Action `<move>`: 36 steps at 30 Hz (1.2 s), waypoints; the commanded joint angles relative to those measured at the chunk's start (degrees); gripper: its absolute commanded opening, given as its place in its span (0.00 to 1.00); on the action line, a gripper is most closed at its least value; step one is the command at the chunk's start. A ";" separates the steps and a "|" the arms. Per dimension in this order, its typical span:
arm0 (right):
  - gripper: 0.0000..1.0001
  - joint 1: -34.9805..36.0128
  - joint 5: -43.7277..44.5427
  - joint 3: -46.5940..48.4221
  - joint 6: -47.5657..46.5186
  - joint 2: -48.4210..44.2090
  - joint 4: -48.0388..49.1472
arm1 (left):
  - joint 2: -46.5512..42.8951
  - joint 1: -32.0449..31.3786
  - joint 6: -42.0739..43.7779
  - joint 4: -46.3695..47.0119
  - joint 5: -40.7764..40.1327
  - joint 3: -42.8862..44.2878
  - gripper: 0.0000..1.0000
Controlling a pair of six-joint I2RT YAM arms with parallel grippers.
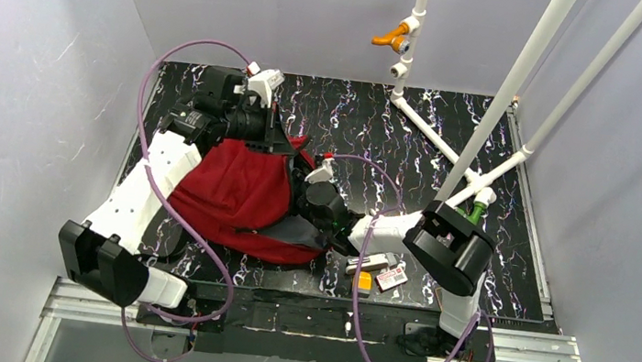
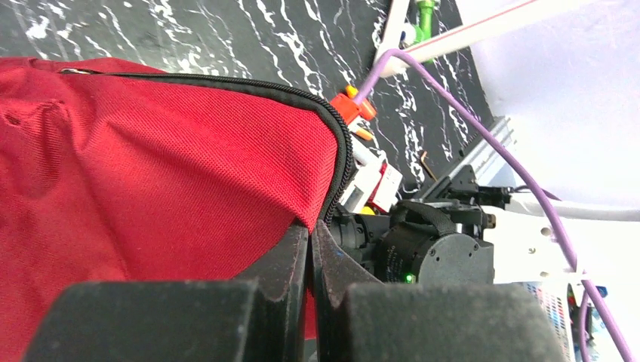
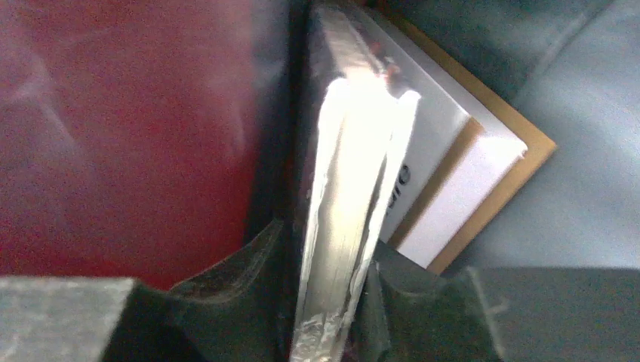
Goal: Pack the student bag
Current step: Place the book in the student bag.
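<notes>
The student bag [image 1: 237,194], dark red fabric with a black zip [image 2: 341,143], lies on the black marbled table with its opening toward the right arm. My left gripper [image 2: 311,235] is shut on the bag's red fabric edge just beside the zip, at the bag's far top [image 1: 277,143]. My right gripper [image 3: 328,283] is inside the bag's opening, its wrist [image 1: 324,204] at the mouth. It is shut on a thin silvery flat pack [image 3: 355,166] held edge-on. Behind the pack lies a white box with a tan edge [image 3: 460,173], against the grey lining [image 3: 581,105].
Small loose items lie on the table near the front: a white piece [image 1: 367,262], an orange one [image 1: 363,282] and a red and white pack [image 1: 391,277]. White pipes [image 1: 438,138] slant across the back right, with a green piece [image 1: 477,210] at their foot.
</notes>
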 commanded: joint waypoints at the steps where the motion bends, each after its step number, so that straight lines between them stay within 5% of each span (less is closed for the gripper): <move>1: 0.54 -0.26 -1.54 1.56 -7.32 -0.37 3.85 | -1.20 1.79 4.87 -0.79 1.37 3.68 0.00; 4: 0.72 -0.26 -5.21 -0.81 -10.60 -4.83 -2.95 | -4.55 2.26 4.43 4.04 0.97 -1.40 0.00; 8: 0.83 -1.05 -8.71 -1.37 -15.71 -10.56 -17.54 | -9.18 2.45 6.10 7.05 0.49 -7.42 0.00; 13: 0.78 -2.41 -16.10 -0.26 -18.81 -12.45 -21.51 | -14.07 2.55 6.91 8.88 -4.17 -11.28 0.00; 19: 0.46 -2.29 -24.07 5.84 -17.31 -2.69 -10.62 | -13.65 2.64 4.09 4.84 -1.15 -8.45 0.00; 22: 0.39 -2.35 -26.46 10.35 -17.65 1.79 -8.72 | -13.46 2.64 1.91 3.80 -0.52 -8.36 0.00; 27: 0.40 -2.88 -23.56 7.28 -21.15 -3.20 -16.33 | -13.98 2.70 0.93 2.76 -1.52 -9.92 0.00; 33: 0.56 -3.69 -21.60 1.35 -31.76 -14.89 -37.17 | -14.84 2.73 0.81 0.75 -2.71 -11.58 0.00; 36: 0.64 -6.04 -22.29 -3.71 -31.10 -19.41 -38.52 | -15.16 2.72 0.27 0.03 -2.68 -11.96 0.00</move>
